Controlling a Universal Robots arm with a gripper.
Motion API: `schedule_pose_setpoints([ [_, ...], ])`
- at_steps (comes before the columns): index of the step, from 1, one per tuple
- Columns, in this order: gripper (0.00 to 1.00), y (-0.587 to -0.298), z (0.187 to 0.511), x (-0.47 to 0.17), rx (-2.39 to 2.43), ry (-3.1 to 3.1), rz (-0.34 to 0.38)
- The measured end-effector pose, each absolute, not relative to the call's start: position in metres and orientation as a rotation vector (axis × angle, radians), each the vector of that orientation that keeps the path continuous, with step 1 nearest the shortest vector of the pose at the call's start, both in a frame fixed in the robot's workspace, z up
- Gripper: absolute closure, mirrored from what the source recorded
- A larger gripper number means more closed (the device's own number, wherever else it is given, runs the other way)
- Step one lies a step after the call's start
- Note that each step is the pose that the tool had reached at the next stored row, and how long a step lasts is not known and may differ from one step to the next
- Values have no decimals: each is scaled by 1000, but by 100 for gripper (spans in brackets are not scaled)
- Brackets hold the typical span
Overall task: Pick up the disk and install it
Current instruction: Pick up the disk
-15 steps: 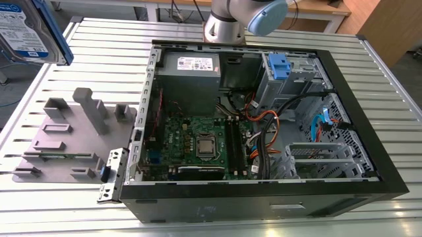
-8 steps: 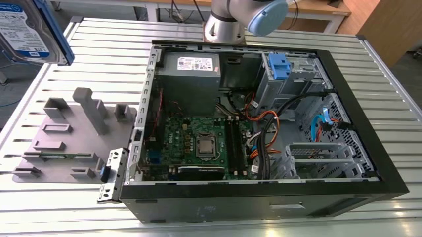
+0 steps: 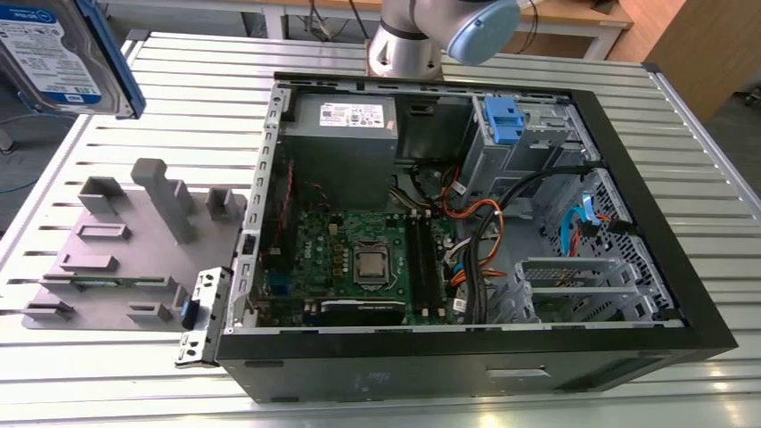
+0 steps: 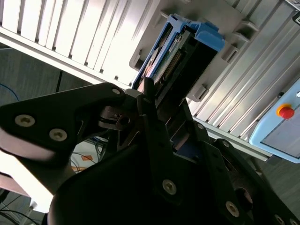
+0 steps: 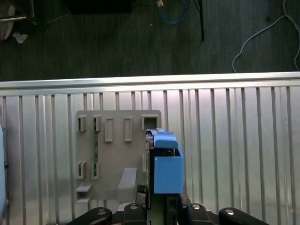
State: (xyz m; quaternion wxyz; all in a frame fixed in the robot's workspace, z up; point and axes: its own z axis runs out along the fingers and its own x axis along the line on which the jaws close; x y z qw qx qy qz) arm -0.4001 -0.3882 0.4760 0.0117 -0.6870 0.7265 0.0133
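Note:
The disk point(image 3: 53, 49), silver with a blue-and-white label and blue side rails, hangs high in the air at the exterior view's upper left, above the table's left edge. In both wrist views my black gripper point(image 4: 157, 96) is shut on the disk point(image 4: 180, 56), one finger on each flat face. In the first wrist view the disk point(image 5: 166, 166) stands edge-on with its blue rail facing the camera, and the gripper point(image 5: 159, 204) grips it from below. Far beneath it lies the grey fixture plate point(image 5: 117, 154).
The open computer case point(image 3: 648, 259) lies on the slatted table, with a grey power-supply box point(image 3: 345, 120), a metal cage with a blue latch point(image 3: 505, 120) and loose cables inside. The grey fixture plate point(image 3: 131, 259) sits to its left. My arm's base point(image 3: 411, 40) stands behind.

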Motion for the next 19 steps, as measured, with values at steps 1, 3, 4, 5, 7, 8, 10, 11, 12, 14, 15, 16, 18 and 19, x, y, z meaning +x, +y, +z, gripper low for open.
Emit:
schedule_pose_setpoints([
  [1,65,-388,476,-398,-2142,2266,42],
  [3,65,-388,476,-393,-2142,2266,42],
  [4,65,-388,476,-390,-2142,2265,42],
  [5,65,-388,476,-387,-2142,2266,42],
  [7,65,-388,476,-382,-2142,2266,42],
  [8,65,-388,476,-379,-2142,2265,42],
  [10,65,-388,476,-373,-2142,2266,42],
  [11,65,-388,476,-370,-2142,2266,42],
  [12,65,-388,476,-367,-2142,2266,42],
  [14,65,-388,476,-361,-2142,2266,42],
  [15,65,-388,476,-358,-2142,2266,42],
  [16,65,-388,476,-355,-2142,2266,42],
  [18,65,-388,476,-349,-2142,2265,42],
  [19,65,-388,476,-346,-2142,2266,42],
])
